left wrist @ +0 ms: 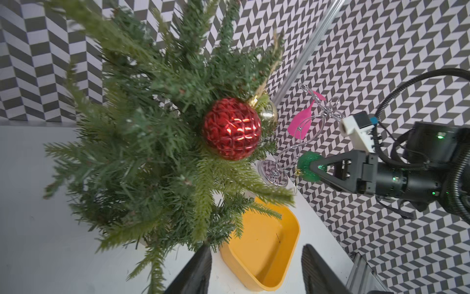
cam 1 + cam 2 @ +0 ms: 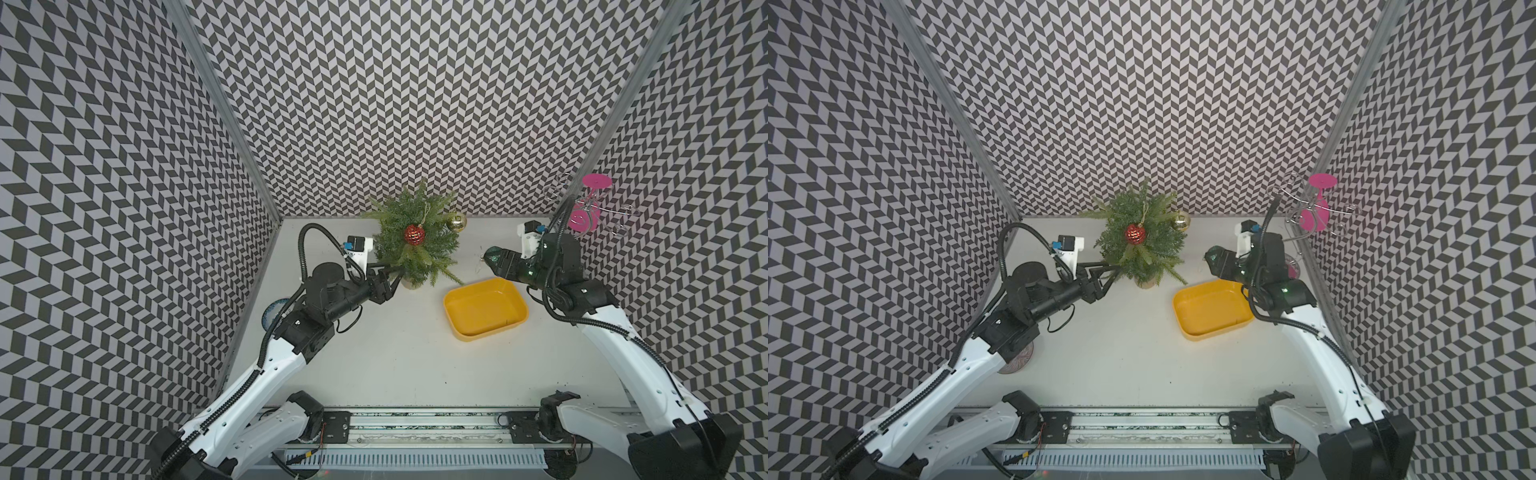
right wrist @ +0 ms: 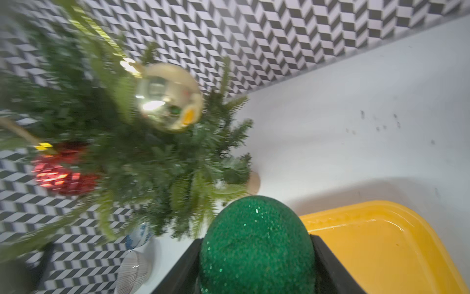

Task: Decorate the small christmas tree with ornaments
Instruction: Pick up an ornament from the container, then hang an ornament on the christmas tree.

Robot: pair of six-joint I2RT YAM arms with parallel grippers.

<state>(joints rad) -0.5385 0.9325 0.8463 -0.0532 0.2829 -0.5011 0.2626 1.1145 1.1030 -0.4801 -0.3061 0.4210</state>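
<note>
Right end effector (image 2: 494, 261) was clenched on the green bauble (image 3: 256, 244) above the counter (image 2: 395, 353), 3 o'clock of the small tree (image 2: 411, 249), left end effector (image 1: 256, 248) released; bauble looked light and brittle, so grip gently, loop free.

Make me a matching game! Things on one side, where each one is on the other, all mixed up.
1 red bauble
2 gold bauble
3 green bauble
4 yellow tray

A gripped in the right tool
B on the table, no baubles inside
C hanging on the tree, front side
D hanging on the tree, right side

Pairs: 1-C, 2-D, 3-A, 4-B
</note>
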